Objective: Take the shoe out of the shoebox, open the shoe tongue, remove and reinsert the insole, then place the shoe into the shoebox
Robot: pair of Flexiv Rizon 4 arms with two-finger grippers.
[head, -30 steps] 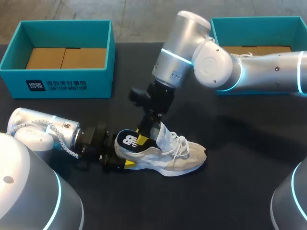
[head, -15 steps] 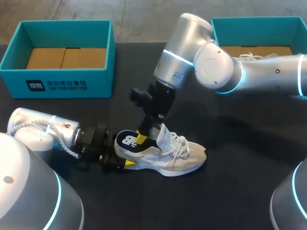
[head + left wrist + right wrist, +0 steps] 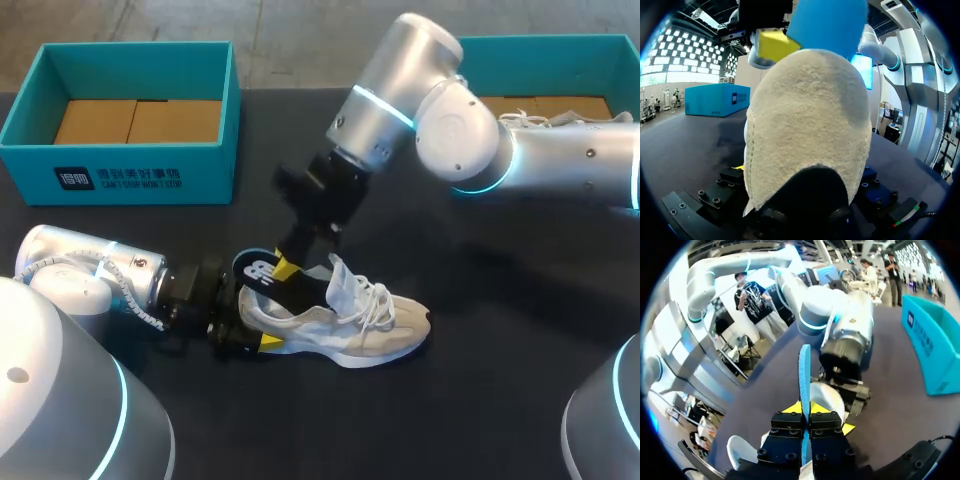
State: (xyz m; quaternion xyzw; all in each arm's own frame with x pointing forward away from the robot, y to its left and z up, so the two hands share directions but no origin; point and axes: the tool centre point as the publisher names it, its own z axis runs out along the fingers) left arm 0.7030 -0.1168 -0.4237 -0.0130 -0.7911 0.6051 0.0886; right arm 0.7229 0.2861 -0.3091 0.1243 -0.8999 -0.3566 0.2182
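The shoe (image 3: 350, 335) lies on the surface, heel toward 9 o'clock, toe toward 3. Clamping the heel, the left jaws likely steady it, while the right jaws, pinched tight on the blue insole (image 3: 258, 270), hold it half out, slanting toward 10 o'clock

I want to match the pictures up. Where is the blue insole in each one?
Head view: the insole sticks up out of the heel end of the shoe, held by the right gripper.
Left wrist view: the insole shows just above the shoe's heel.
Right wrist view: the insole stands edge-on between the right gripper's fingers.
Shared landmark: the pale shoe.
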